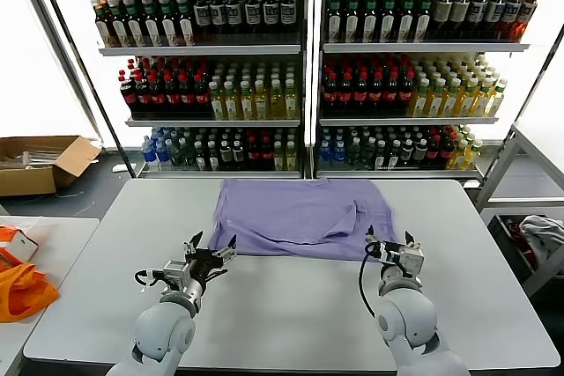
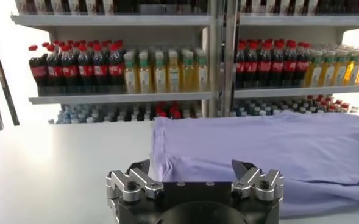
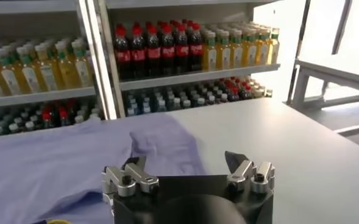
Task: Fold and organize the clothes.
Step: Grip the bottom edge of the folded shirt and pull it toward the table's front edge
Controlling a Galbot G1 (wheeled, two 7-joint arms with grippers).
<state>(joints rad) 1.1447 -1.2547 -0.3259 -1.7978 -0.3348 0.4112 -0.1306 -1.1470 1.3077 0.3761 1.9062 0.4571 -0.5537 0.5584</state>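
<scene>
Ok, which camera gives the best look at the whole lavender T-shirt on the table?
The head view: the lavender thin-fabric T-shirt shows complete, folded, lying flat on the grey table. The left wrist view shows only its near edge and left part; the right wrist view, its right side with a folded sleeve.

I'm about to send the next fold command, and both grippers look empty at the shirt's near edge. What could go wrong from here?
1. The lavender T-shirt lies partly folded with a loose, wrinkled flap near the right gripper; a pinch there may catch only one layer.
2. The left gripper is open just short of the near hem; closing there may miss the fabric.
3. Uneven grasps could drag the shirt askew across the table.
</scene>
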